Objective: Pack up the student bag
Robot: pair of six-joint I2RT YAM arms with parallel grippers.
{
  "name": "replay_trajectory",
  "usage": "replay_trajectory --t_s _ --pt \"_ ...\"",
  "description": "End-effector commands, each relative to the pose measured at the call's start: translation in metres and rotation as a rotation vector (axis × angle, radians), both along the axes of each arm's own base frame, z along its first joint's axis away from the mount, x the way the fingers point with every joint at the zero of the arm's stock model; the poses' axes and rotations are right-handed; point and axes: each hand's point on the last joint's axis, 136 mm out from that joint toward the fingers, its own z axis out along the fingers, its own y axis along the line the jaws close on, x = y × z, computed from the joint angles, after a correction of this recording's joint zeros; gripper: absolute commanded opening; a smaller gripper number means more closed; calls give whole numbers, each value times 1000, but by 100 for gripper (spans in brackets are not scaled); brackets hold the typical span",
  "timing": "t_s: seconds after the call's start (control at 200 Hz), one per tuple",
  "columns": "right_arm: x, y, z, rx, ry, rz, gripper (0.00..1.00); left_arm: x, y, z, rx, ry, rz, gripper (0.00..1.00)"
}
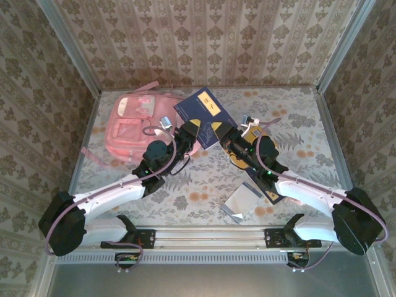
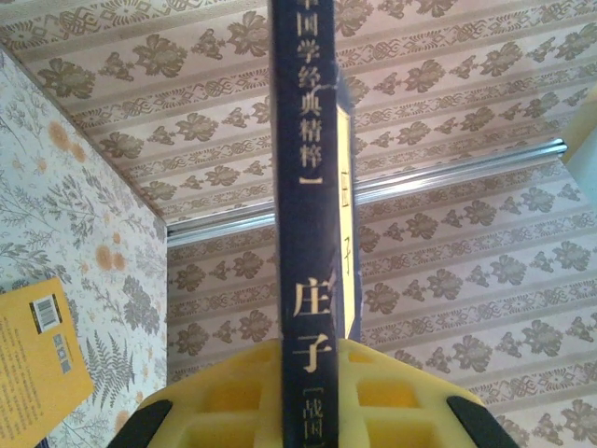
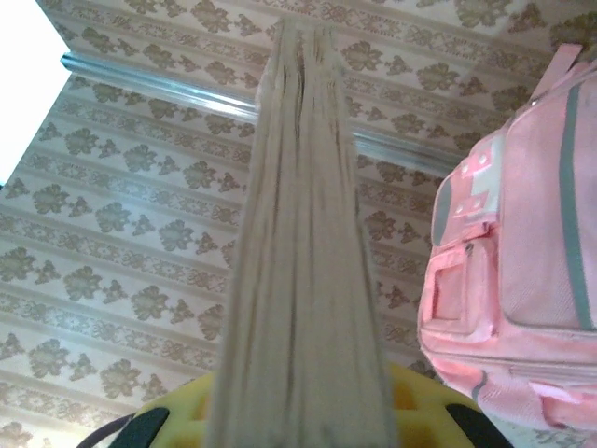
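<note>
top external view showed the floral-patterned table with the student bag lying flat at its far left, close to the back wall, front pockets facing up and a pale strap trailing off toward the left edge. in the right wrist view the bag filled the right side, its zip pockets and grey trim plain to see.

both arms reached in toward the middle of the table and met at a dark blue book, which sat just to the right of the bag, with one corner over the bag's edge. the left gripper was clamped on the book's near left part, and the right gripper was clamped on its near right part. in the left wrist view the spine, printed with pale characters, stood upright between the yellow fingers, pinched tight. in the right wrist view the page edges rose between that gripper's yellow fingers, likewise pinched.

a grey booklet lay flat near the front edge, well apart from the bag. a yellow book with a barcode lay on the table at the lower left of the left wrist view.
</note>
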Motion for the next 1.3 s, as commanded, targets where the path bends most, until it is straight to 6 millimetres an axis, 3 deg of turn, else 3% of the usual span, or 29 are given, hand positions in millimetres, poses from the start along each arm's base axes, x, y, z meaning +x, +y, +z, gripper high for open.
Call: replay_trajectory --t_s 0.0,0.11,0.215,0.325,0.495,0.6,0.65,0.69,0.845,0.965,1.08,1.295 --pt "0 -18 14 -19 -37 -98 0 -1 -1 21 14 -68 -1 5" --pt "0 -35 -7 -211 18 -165 0 2 1 18 129 -107 -32 40" --pt "-2 -57 -32 -401 72 -228 0 13 18 -4 352 -74 -22 52" --pt "-5 -78 -62 -552 132 -266 0 31 39 -26 558 6 -23 52" --pt "-10 -97 -92 -616 178 -226 0 64 65 -54 806 126 -58 54" --pt "-13 -98 -105 -663 199 -166 0 88 74 -75 959 187 -111 54" --pt "-14 -97 -108 -681 197 -134 0 97 70 -83 1001 190 -167 52" --pt "-16 -95 -111 -692 193 -108 0 111 80 -90 1013 223 -174 52" --pt "-25 -89 -110 -717 153 -31 0 141 79 -118 1068 266 -297 55" --pt "-29 -108 -106 -748 157 -118 3 157 71 -136 1027 276 -380 54" --pt "-36 -114 -97 -785 111 -129 0 163 63 -148 1016 273 -440 53" --pt "-48 -104 -82 -764 39 -58 0 166 64 -172 1002 308 -487 50"
